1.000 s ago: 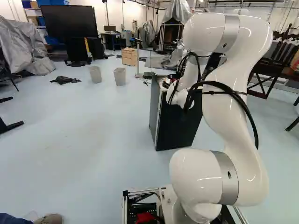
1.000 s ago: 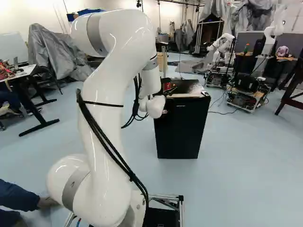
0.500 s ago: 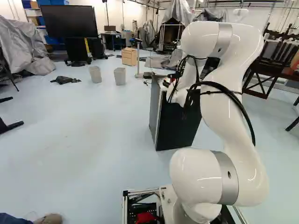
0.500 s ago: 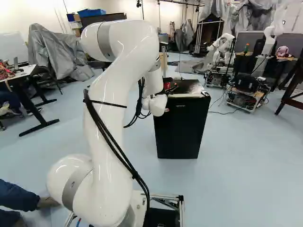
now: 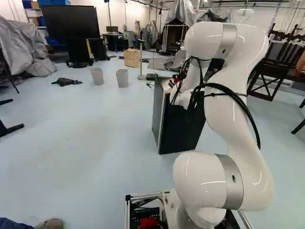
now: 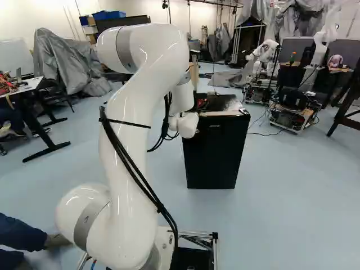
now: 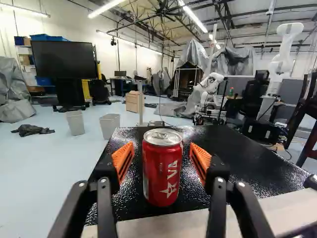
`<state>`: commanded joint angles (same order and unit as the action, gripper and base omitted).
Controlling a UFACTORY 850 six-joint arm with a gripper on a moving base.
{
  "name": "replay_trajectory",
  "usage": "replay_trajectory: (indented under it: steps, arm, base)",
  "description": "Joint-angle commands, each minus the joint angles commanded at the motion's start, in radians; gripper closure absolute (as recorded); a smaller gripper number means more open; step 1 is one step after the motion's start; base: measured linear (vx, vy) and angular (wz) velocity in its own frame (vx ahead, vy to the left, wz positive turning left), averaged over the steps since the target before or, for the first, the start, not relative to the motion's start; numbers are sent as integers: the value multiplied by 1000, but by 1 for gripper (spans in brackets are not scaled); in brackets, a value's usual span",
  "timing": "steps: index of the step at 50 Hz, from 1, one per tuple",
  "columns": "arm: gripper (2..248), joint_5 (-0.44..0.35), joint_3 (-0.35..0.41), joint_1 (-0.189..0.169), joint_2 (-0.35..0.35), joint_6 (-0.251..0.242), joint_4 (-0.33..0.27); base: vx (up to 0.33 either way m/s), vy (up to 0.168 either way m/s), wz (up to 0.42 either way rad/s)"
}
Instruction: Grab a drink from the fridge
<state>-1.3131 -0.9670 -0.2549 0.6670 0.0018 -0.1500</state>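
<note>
Arm (image 6: 126,152) moved level, gripper (image 6: 201,104) apparently half hidden beyond the wrist (image 6: 188,125), fingers (image 7: 123,159) spread apart, upright red can (image 7: 162,168) between.

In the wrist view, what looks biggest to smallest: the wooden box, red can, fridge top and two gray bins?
1. Fridge top
2. Red can
3. Gray bins
4. Wooden box

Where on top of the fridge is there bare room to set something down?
The fridge's black top is bare beyond the finger nearer the dark chair, down to its pale edge. It's crowded around the can, between the hand's open fingers.
</note>
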Motion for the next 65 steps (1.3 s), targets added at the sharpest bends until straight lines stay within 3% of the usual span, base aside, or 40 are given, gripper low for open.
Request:
replay_trajectory:
  steps: [5, 6, 10, 11, 65]
  arm:
    - [91, 0, 0, 0, 0, 0, 0]
    - [129, 0, 0, 0, 0, 0, 0]
    - [129, 0, 0, 0, -2, 0, 0]
    - [154, 0, 0, 0, -3, 0, 0]
    - [154, 7, 15, 4, -81, 0, 2]
  base:
    - [0, 0, 0]
    - [0, 0, 0]
    - [0, 0, 0]
    - [0, 0, 0]
    - [0, 0, 0]
